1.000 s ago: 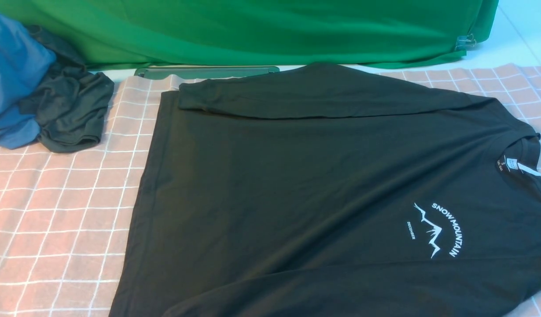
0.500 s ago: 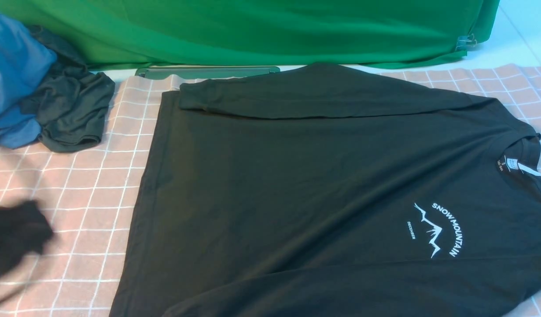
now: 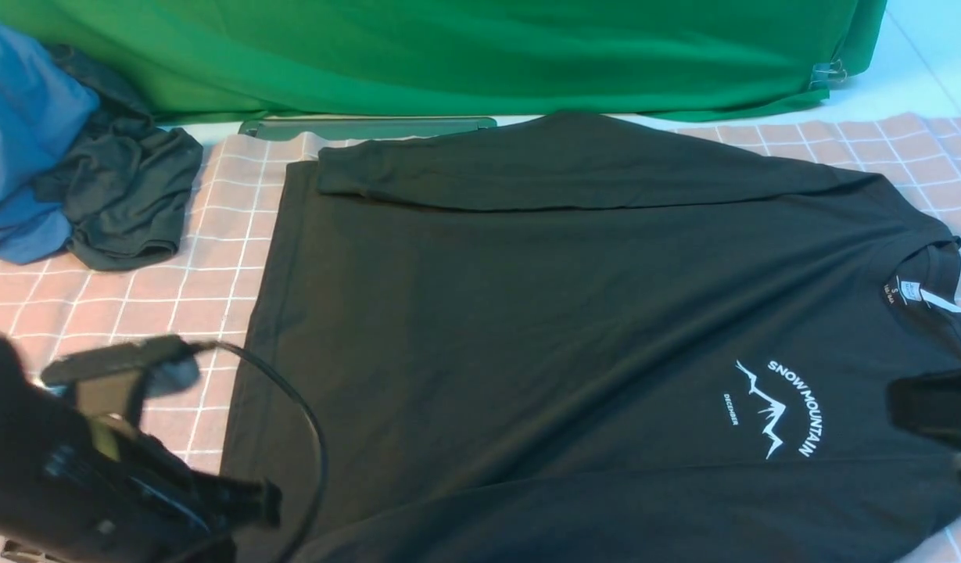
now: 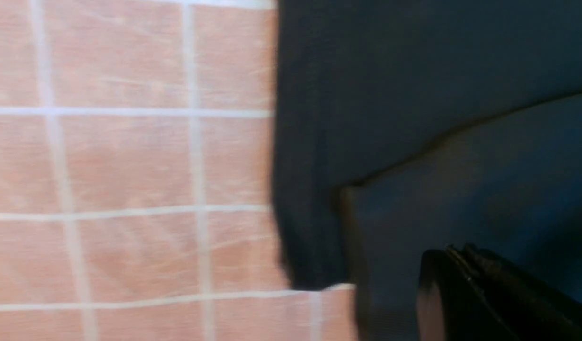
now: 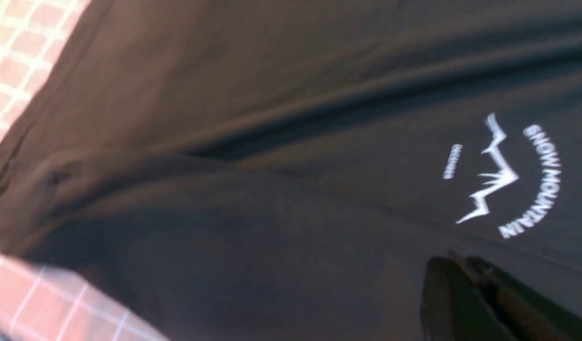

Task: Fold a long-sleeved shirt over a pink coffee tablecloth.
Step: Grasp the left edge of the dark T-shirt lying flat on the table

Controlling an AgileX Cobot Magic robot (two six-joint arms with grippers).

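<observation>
Long-sleeved shirt (image 3: 527, 328): laid flat, front up, on the pink coffee tablecloth (image 3: 136, 313); collar toward the right, hem toward the left
Far sleeve (image 3: 566, 168): folded across the body along the far edge
Near sleeve (image 3: 644, 508): folded across the body along the near edge; cuff end lies just inside the hem corner
Chest print (image 3: 777, 407): white peak with "SNOW MOUNTAIN", near the collar
Neck label (image 3: 910, 291): white, inside the collar
Left gripper (image 4: 454, 258): jaws pressed together; positioned over the near sleeve by its cuff; contact with the cloth cannot be determined
Right gripper (image 5: 454, 265): jaws pressed together; positioned over the near sleeve, just beside the chest print; contact cannot be determined
Left arm (image 3: 97, 453): blurred, over the tablecloth beside the hem
Blue garment (image 3: 19, 117) and dark grey garment (image 3: 120, 195): heaped together at the far left, well apart from the grippers
Green cloth (image 3: 449, 55): draped along the far side
</observation>
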